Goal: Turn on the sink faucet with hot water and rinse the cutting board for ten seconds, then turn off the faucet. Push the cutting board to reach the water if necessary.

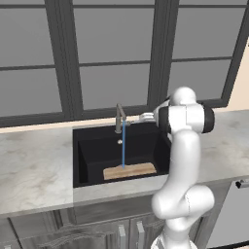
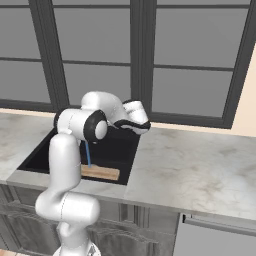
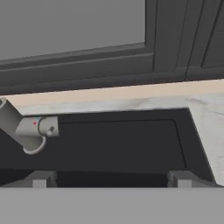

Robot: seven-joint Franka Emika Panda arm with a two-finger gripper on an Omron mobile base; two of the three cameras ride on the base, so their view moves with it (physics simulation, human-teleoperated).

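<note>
The grey sink faucet (image 1: 118, 118) stands at the back rim of the black sink (image 1: 92, 155). A thin blue stream of water (image 1: 123, 146) falls from its spout onto the tan cutting board (image 1: 129, 171), which lies flat on the basin floor near the front wall. My gripper (image 1: 136, 118) hovers just right of the faucet at lever height. In the hand view the faucet (image 3: 26, 129) and its side lever (image 3: 48, 127) sit at the left, apart from my open gripper (image 3: 111, 179), which holds nothing. From the right base view, the water (image 2: 89, 156) and board (image 2: 101, 173) show beside my arm.
Marble counter (image 1: 34, 170) flanks the sink on both sides, with a wider stretch (image 2: 200, 170) to the right. Tall dark-framed windows (image 1: 112, 53) rise directly behind the faucet. Cabinet doors and a dishwasher front (image 2: 215, 240) lie below the counter.
</note>
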